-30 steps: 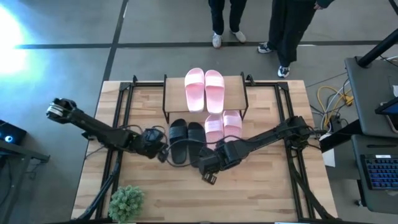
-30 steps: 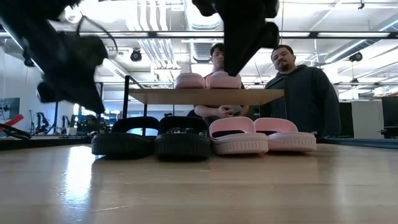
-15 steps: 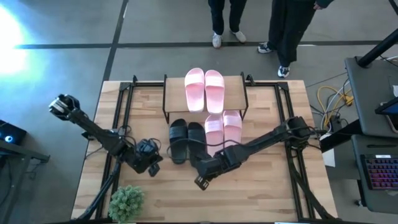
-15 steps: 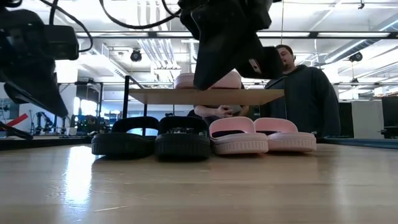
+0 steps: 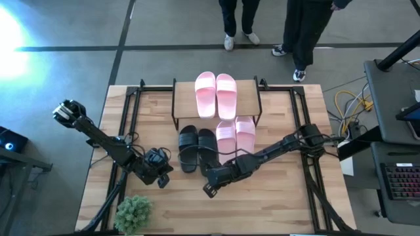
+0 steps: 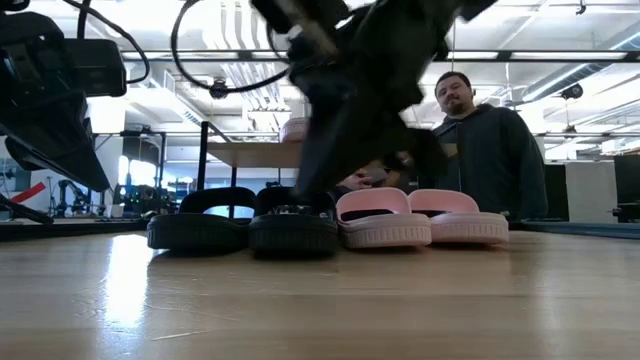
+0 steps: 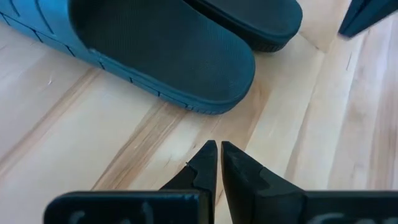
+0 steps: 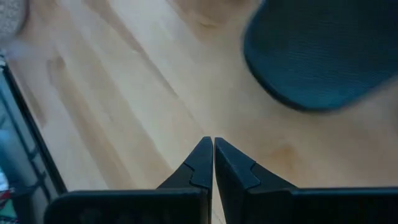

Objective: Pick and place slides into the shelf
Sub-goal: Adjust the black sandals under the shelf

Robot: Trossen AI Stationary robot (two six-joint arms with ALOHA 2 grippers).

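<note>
The shelf (image 5: 184,98) stands at the table's far middle, with two pale pink slides (image 5: 215,94) lying sole-down on its top board. Two black slides (image 5: 197,148) and two more pink slides (image 5: 235,134) stand side by side on the table, their far ends under the board (image 6: 330,154). My left gripper (image 5: 162,178) is shut, over bare wood to the near left of the black slides (image 7: 168,56). My right gripper (image 5: 208,189) is shut too, just near of the black pair (image 8: 323,56), low over the table.
A small green plant (image 5: 133,213) sits at the near left corner, close to my left gripper. Black frame rails (image 5: 125,131) run along both sides of the table. Two people (image 5: 302,33) stand beyond the far edge. Bare wood (image 5: 262,210) lies along the near side.
My left gripper has drawn back from the black slides toward the near left edge. My right gripper has moved toward the near left and come down, now low in front of the black pair. The slides have not moved.
</note>
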